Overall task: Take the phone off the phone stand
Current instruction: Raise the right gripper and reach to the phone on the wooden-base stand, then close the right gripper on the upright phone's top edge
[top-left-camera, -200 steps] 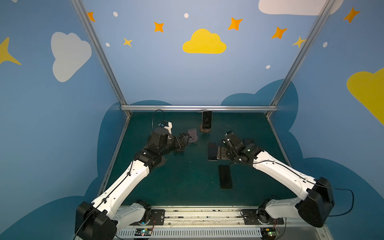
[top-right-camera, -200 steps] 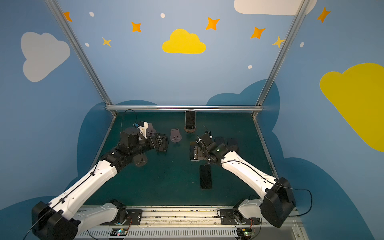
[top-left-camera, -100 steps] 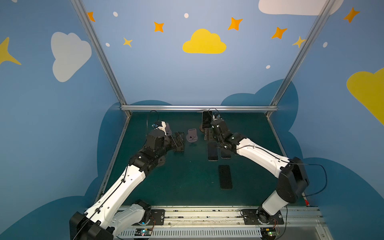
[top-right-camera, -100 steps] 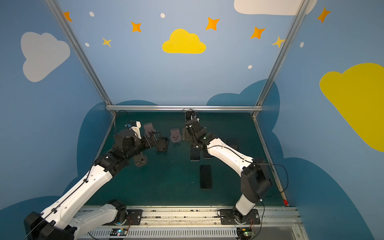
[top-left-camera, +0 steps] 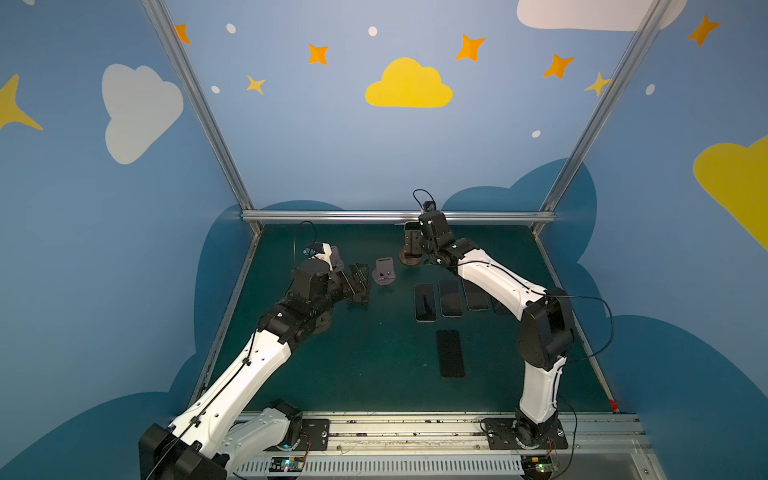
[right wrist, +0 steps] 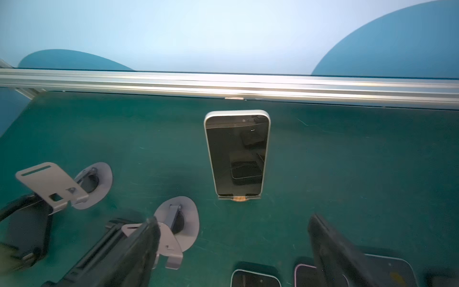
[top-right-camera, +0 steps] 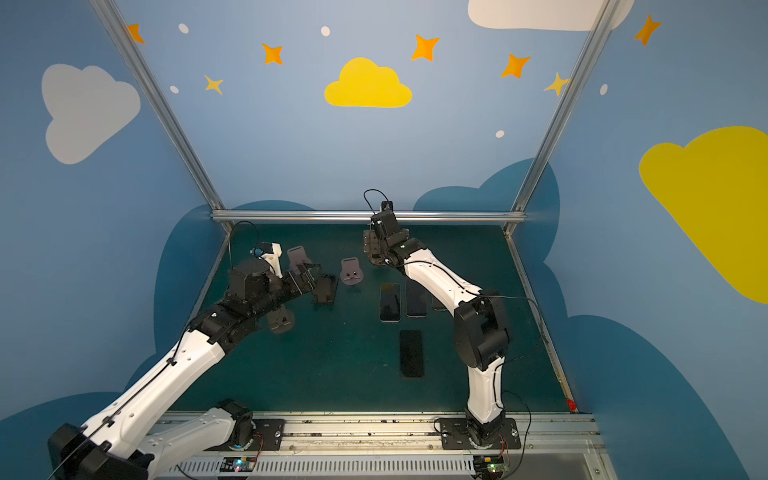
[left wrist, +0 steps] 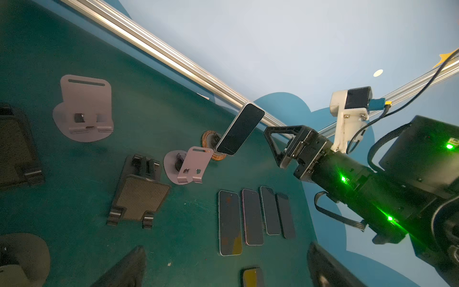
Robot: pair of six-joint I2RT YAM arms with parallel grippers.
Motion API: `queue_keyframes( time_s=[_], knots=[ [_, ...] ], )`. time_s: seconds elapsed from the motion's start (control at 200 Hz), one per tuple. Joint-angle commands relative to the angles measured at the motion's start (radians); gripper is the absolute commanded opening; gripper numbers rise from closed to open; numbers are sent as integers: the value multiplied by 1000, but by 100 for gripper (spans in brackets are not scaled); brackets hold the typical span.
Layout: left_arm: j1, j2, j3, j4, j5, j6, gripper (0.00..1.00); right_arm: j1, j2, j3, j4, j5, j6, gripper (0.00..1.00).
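Centre the wide-open, empty right gripper (right wrist: 232,220) on the upright silver-edged black phone (right wrist: 237,154), then lift it off its round wooden stand (left wrist: 206,141).

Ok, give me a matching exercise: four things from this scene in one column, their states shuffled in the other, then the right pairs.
Things:
1. silver-edged phone
2. lilac stand
3. lone black phone
4. right gripper

States:
A. open, nothing between its jaws
B. propped upright on the wooden stand
C. standing on the mat, no phone on it
D. lying flat on the mat, by itself

Pairs: 1-B, 2-C, 3-D, 4-A
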Motion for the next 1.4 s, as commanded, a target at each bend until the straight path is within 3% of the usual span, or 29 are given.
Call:
queue_keyframes(
  time_s=[0.0,0.521,0.841,1.147,1.392],
  knots=[
    [8,-17,-12,-6,-12,-2,100,-12,30,59,-29,-40,-11,94],
    [44,-40,-45,32,-33,-23,100,-25,62,125,-60,-60,-16,94],
    [48,-10,-35,29,10,-28,100,-49,147,259,-125,-125,-10,94],
    [49,-22,-36,35,26,-35,100,-69,280,434,-221,-102,-27,94],
    [49,-17,-40,40,27,-32,100,-73,333,487,-199,-88,-46,94]
  ],
)
